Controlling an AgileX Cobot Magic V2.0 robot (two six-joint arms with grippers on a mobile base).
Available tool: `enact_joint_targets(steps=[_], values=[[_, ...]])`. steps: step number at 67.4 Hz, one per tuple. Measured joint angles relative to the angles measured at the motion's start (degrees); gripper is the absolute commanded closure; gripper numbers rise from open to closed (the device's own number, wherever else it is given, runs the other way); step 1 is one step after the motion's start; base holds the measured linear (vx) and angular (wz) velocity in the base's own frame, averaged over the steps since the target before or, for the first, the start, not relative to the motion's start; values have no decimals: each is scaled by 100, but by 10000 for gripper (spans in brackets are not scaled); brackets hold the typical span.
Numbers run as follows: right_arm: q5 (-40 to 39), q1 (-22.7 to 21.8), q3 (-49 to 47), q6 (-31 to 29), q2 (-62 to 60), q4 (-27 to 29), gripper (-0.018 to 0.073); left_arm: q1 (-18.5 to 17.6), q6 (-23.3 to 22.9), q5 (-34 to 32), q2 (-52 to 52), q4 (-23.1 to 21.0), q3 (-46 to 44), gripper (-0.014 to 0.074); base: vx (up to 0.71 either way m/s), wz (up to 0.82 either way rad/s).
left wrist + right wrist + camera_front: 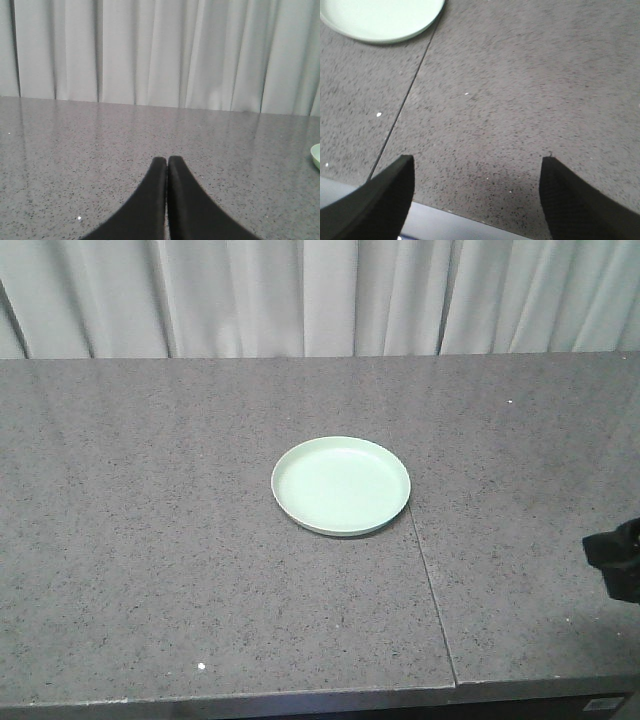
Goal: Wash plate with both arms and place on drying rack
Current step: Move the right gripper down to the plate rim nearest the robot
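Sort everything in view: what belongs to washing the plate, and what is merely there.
Job: round pale mint-green plastic plate; black left gripper, shut; black right gripper, open. No drying rack in view.
Merely there: speckled dark grey stone countertop; pleated pale curtain.

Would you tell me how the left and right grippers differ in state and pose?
The left gripper is fully shut; the right gripper is wide open. The left gripper points level across the counter toward the curtain; the right gripper tilts down at the counter near the plate. Both are black and empty.
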Motion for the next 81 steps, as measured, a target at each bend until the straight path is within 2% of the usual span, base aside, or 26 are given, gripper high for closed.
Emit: enact_joint_targets(steps=[8,16,26,56,70,81], values=[[151,403,-324,63,567,-249,41,0,0,0,0,0,0,603,0,0],[193,575,-653,217,1080,-249,41,0,0,0,0,0,0,603,0,0],[352,592,-1156,397,1778,-249,41,0,-5,0,0,0,0,603,0,0],[682,592,-2557,484,3449,217,41,0,-5,0,0,0,0,603,0,0],[747,592,-3008,502,4121,587,46,0,-5,0,0,0,0,603,0,0],[747,592,-3297,502,4594,653,72,0,-5,0,0,0,0,603,0,0]])
